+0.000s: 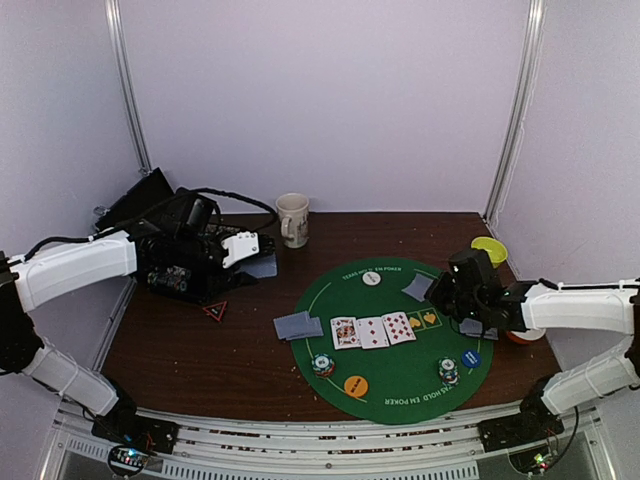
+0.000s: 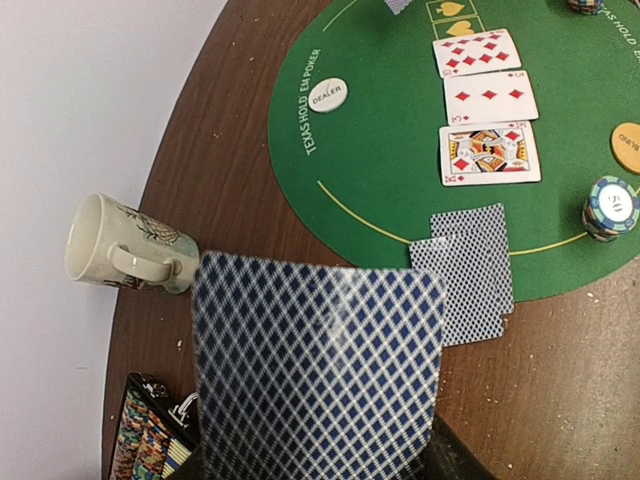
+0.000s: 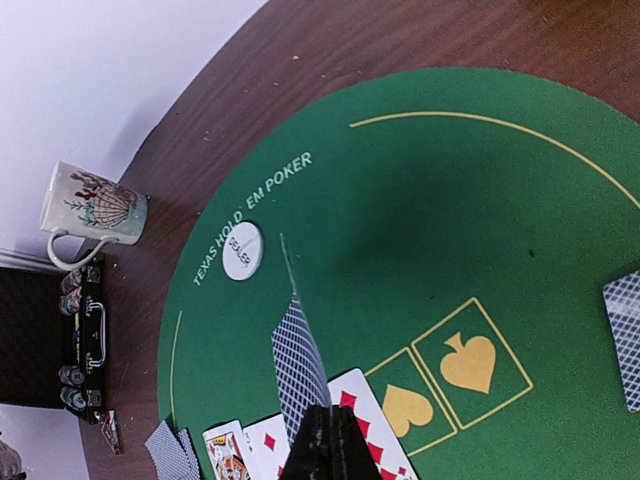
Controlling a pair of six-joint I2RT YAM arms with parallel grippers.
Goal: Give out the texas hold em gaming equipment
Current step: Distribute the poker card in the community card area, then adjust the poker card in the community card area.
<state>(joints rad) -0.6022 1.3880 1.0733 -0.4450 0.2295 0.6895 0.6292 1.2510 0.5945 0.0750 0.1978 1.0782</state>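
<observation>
Mid-deal, my right gripper [image 3: 325, 445] pinched a blue-backed card [image 3: 298, 365] over the green poker mat [image 3: 420, 200] beside its heart square [image 3: 405, 408], and my left gripper [image 1: 252, 255] clamped the blue-backed deck [image 2: 320, 370] off the mat's mug side; next, I judged, the right card needed laying flat on that square.

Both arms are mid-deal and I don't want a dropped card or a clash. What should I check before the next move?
1. Left gripper clamps the blue-backed deck: ok.
2. Right gripper clamps a card, seen edge-on: ok.
3. Grippers well apart, the left by the chip case, the right over the right side of the green mat: ok.
4. Three face-up cards lie in a row on the mat: ok.
5. Two face-down cards lie at the mat's left edge: ok.
6. Right side's count: one face-down card shows at the frame edge; another there: cannot tell.
</observation>
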